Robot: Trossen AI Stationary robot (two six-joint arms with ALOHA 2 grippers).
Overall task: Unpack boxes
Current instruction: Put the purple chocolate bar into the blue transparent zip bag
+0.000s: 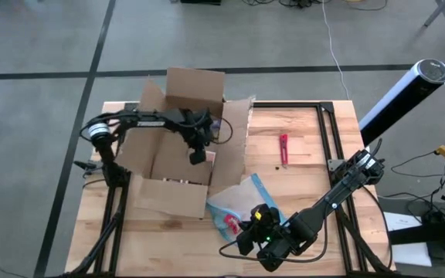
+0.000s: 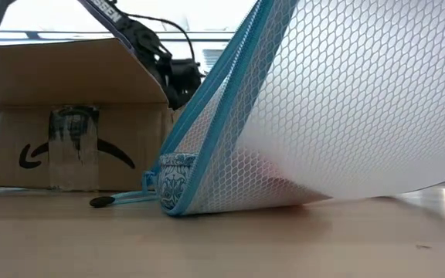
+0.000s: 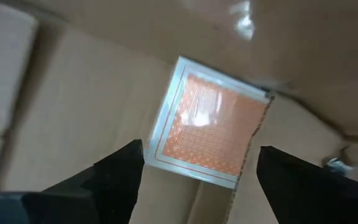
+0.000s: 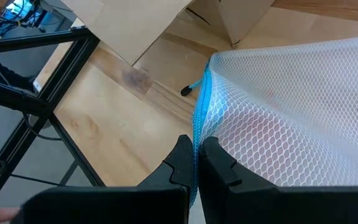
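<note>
From above, the box sits open at ten o'clock of the table, left gripper inside. Its wrist view shows fingers apart over an orange packet, the next thing to grasp. The right gripper is pinched on the mesh pouch at six o'clock.

Hardly anything here can be read. The brown corrugated cardboard box carries a black curved arrow mark, like a smile, printed across its side wall in the low view, partly covered by a strip of shiny clear tape; no letters go with it. Above that box, the left arm shows a few white letters along its dark link, too cut off to make out. The orange patterned flat packet lying ahead of the left fingers shows only a dotted pattern, no words.
</note>
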